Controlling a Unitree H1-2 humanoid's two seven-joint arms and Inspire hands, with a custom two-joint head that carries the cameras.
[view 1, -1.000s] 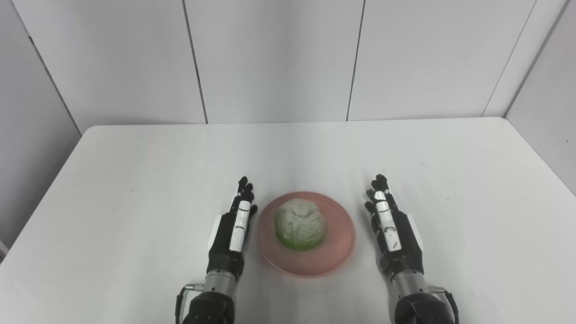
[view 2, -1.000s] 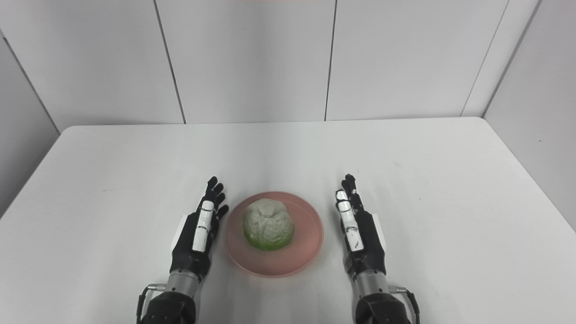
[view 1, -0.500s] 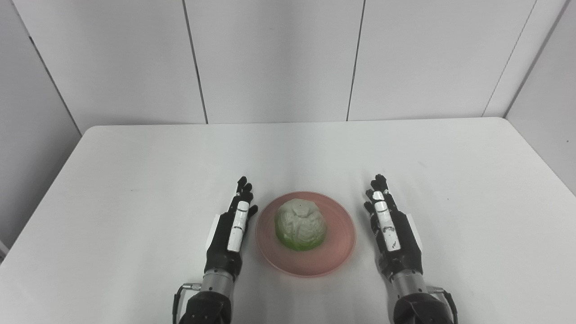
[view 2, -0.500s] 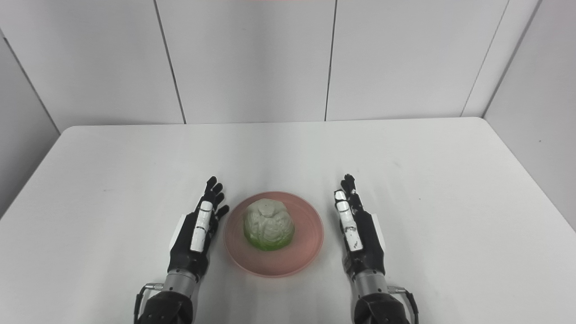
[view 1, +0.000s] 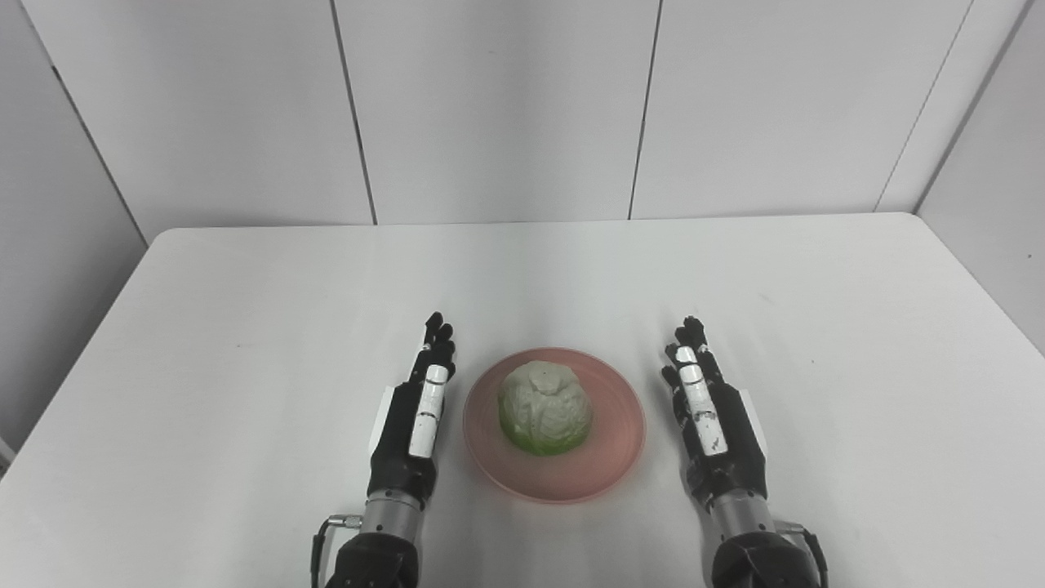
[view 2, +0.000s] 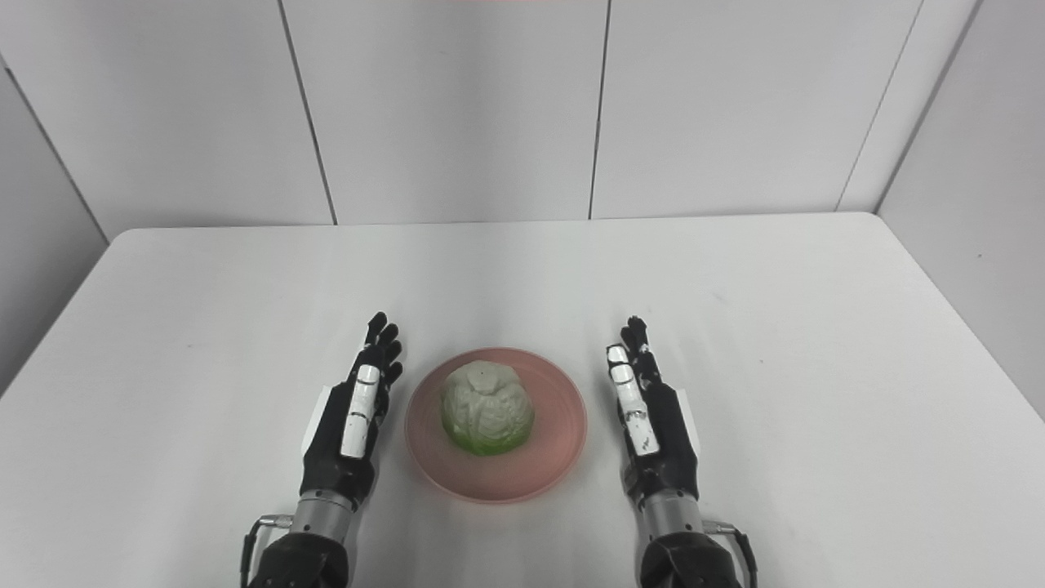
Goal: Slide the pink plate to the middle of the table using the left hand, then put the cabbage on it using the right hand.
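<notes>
A pale green cabbage (view 1: 544, 407) sits on the pink plate (view 1: 608, 461) near the front middle of the white table (view 1: 245, 310). My left hand (view 1: 412, 412) lies just left of the plate, a small gap from its rim, open and empty with fingers stretched forward. My right hand (view 1: 712, 416) lies to the right of the plate, a little apart from it, also open and empty with fingers stretched forward. The same scene shows in the right eye view, with the cabbage (view 2: 487, 407) on the plate (view 2: 551, 457).
The table's far edge meets a panelled white wall (view 1: 506, 106). Wall panels close in at the far left and right sides of the table.
My left hand has drawn a little to the left, away from the plate's rim. The plate, the cabbage and my right hand have stayed in place.
</notes>
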